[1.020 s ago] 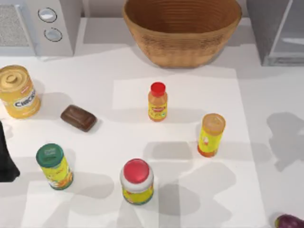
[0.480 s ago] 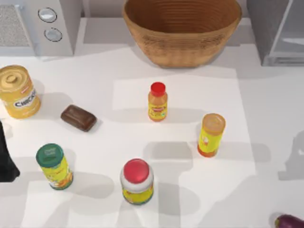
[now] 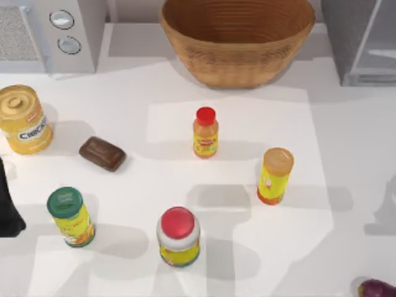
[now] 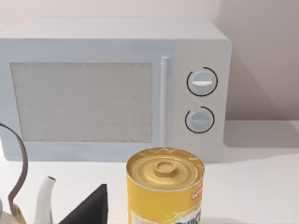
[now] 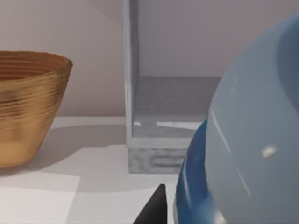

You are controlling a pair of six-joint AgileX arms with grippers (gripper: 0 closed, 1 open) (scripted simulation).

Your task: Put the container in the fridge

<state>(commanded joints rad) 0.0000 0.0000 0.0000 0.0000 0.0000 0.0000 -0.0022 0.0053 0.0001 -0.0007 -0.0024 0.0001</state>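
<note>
Resting on white table [image 3: 346, 130]: basket [image 3: 237, 38], microwave [image 3: 49, 34], fridge [image 3: 362, 40]; both hands' grip: cannot tell.

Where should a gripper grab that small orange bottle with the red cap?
Around the orange bottle's round labelled body, just below the red cap, coming in level from the side. It stands upright with bare table around it, so fingers would probably fit on either side. The cap looks slightly narrower and offers less to hold.
</note>
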